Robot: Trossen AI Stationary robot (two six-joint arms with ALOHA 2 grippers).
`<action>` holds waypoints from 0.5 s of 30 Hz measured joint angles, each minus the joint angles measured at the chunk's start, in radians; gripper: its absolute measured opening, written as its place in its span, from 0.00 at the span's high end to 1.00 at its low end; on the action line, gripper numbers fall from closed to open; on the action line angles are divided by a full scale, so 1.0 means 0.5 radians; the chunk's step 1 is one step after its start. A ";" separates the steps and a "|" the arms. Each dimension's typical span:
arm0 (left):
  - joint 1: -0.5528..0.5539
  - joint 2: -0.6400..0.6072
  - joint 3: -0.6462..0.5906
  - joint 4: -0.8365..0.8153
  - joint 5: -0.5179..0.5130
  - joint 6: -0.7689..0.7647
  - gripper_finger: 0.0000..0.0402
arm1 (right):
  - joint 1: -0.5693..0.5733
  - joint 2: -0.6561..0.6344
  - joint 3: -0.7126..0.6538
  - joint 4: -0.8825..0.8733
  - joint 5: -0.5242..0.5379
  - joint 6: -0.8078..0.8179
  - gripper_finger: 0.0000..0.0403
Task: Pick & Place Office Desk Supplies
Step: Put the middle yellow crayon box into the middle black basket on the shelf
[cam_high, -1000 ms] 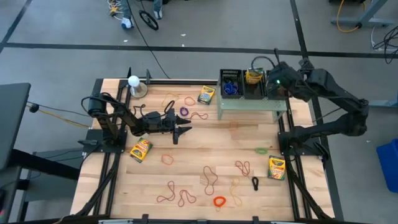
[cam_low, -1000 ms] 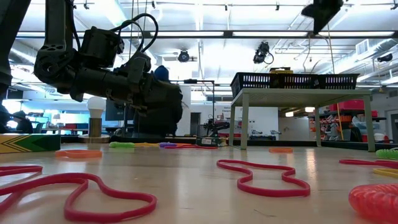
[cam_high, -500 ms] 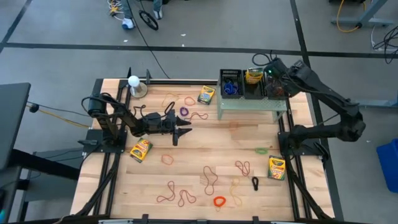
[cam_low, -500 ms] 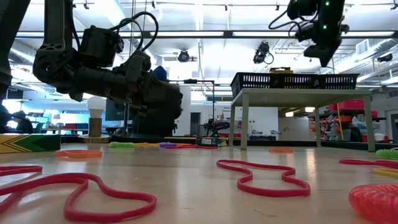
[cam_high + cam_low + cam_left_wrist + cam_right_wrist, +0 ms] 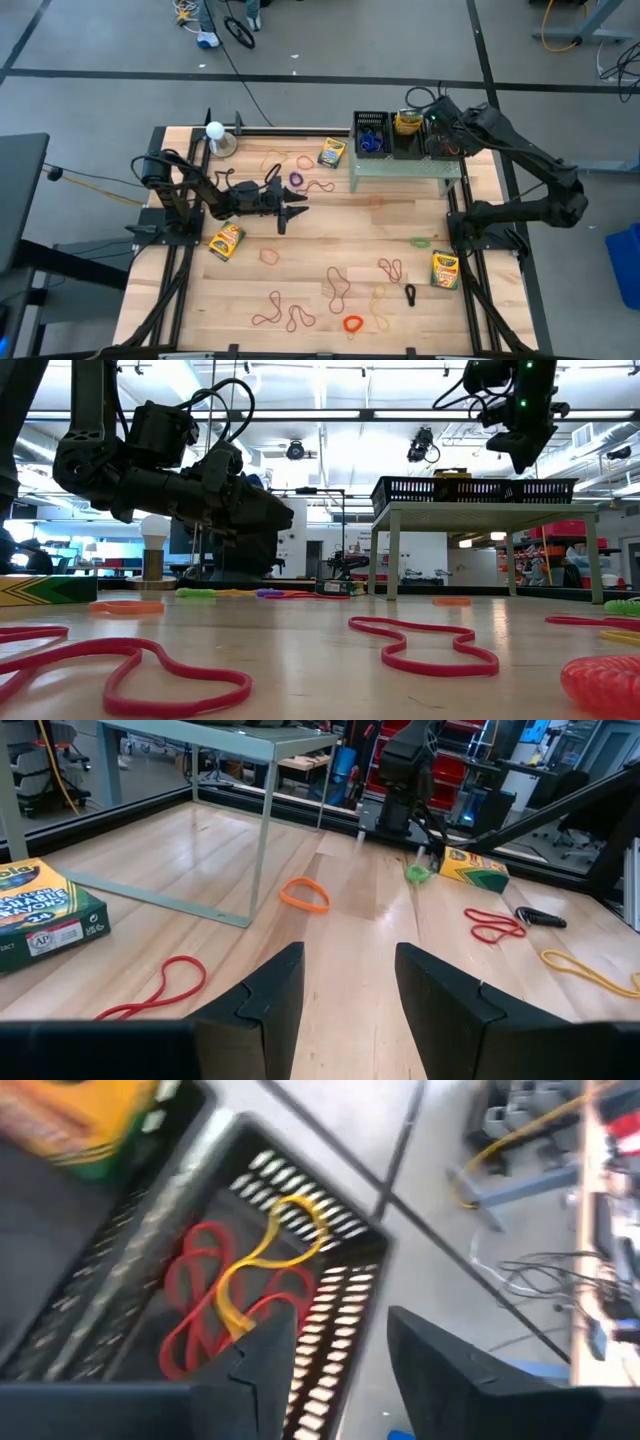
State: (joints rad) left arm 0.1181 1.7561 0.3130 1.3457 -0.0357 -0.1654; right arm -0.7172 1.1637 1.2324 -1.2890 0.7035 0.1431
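Bins sit on a stand at the worktop's far right; rubber bands apparently lie in the rightmost bin, others scattered along the near edge.

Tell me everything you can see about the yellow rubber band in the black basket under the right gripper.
The yellow rubber band is a thin, limp loop, twisted into a rough figure eight. It lies loose in the black basket, a mesh bin with slotted walls, draped across the red rubber bands already there and touching them. The right gripper hangs just above it with its fingers apart, not gripping it. One end of the loop sits close to the near finger.
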 joint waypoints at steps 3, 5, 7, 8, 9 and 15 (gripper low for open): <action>0.000 0.000 0.000 -0.003 0.000 0.003 0.59 | 0.083 -0.001 0.061 -0.107 -0.180 0.052 0.60; 0.000 0.000 0.000 -0.015 0.000 0.004 0.59 | 0.212 -0.002 0.103 -0.179 -0.238 0.122 0.66; 0.000 0.000 0.000 -0.018 -0.001 0.007 0.59 | 0.377 -0.004 0.130 -0.252 -0.251 0.185 0.76; 0.000 0.000 0.000 -0.019 -0.001 0.020 0.59 | 0.465 -0.011 0.136 -0.274 -0.252 0.222 0.81; 0.000 0.000 0.000 -0.022 -0.001 0.031 0.59 | 0.550 -0.018 0.136 -0.283 -0.257 0.261 0.87; 0.001 0.000 0.001 -0.015 -0.024 0.039 0.59 | 1.076 -0.042 0.128 -0.195 -0.251 0.562 0.96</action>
State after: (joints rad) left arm 0.1184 1.7561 0.3135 1.3383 -0.0475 -0.1459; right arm -0.1790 1.1426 1.2963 -1.3864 0.5781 0.4240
